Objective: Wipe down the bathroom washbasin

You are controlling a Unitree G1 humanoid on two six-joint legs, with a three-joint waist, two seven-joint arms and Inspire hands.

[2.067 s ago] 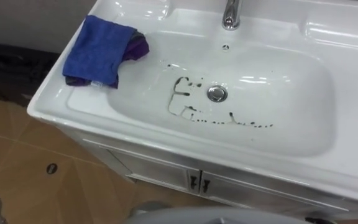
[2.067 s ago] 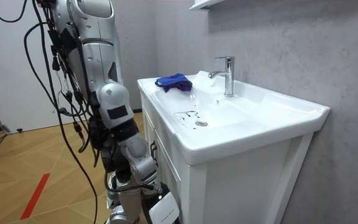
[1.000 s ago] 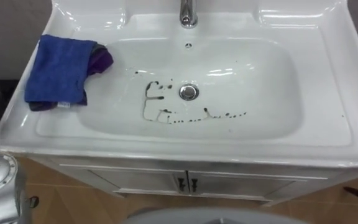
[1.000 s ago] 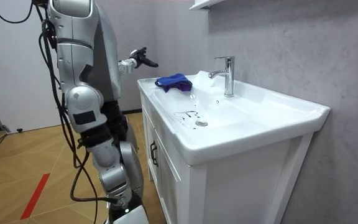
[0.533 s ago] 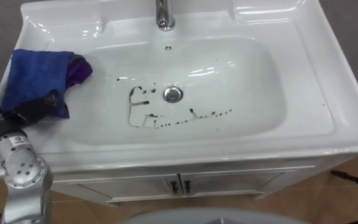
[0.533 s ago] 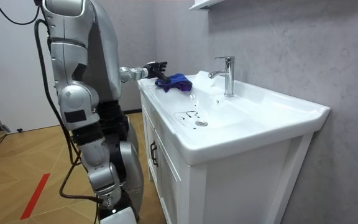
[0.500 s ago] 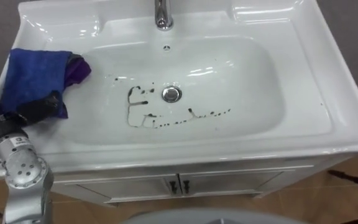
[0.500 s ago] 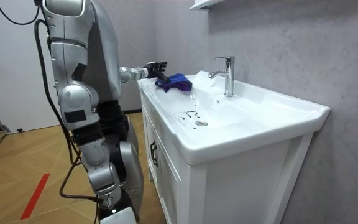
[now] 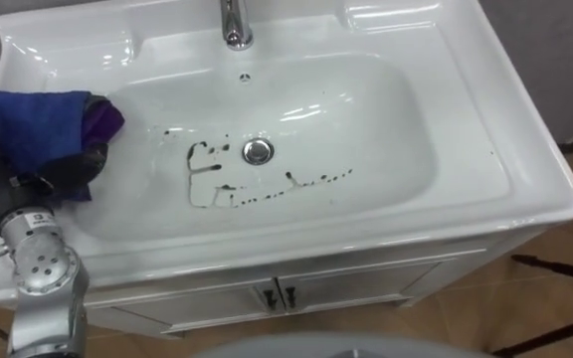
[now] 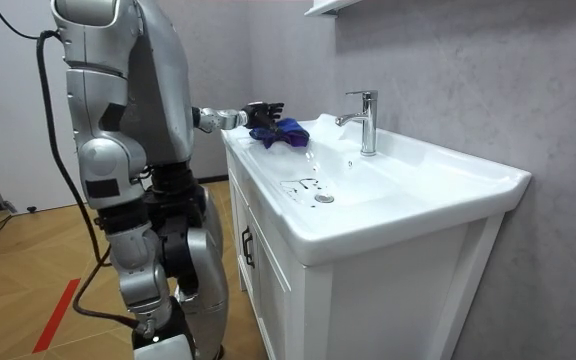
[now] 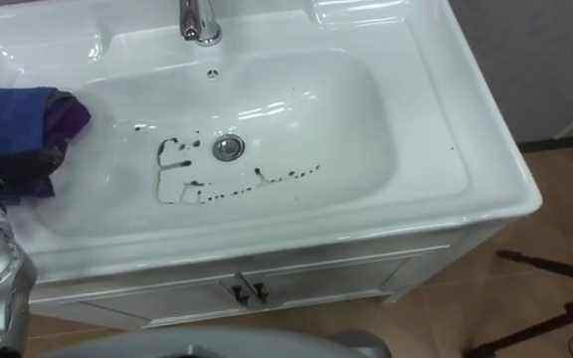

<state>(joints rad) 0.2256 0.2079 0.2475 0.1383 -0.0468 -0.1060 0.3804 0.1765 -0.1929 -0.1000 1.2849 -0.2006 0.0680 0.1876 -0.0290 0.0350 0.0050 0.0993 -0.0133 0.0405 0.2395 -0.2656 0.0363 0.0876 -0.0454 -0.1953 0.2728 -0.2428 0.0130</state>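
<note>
A white basin [image 9: 436, 119] has dark smears [image 9: 229, 182] around its drain [image 9: 258, 151]. A blue cloth [image 9: 36, 129] with a purple fold lies on the basin's left rim. My left hand [image 9: 63, 171] lies over the cloth's near edge with its dark fingers stretched out on it. In the room view the same left hand [image 10: 262, 109] reaches over the blue cloth [image 10: 286, 131] at the far end of the vanity. My right arm hangs at my side, and the right hand [image 10: 171, 347] is cut off by the room view's bottom edge.
A chrome tap [image 9: 232, 24] stands at the back of the basin. White cabinet doors [image 9: 267, 295] with dark handles are below the rim. I stand at the vanity's front, on a wooden floor, with a grey wall behind the basin.
My left hand has risen from below the rim and reached forward onto the cloth's near edge. I have turned at the vanity, and the eye view has shifted right.
</note>
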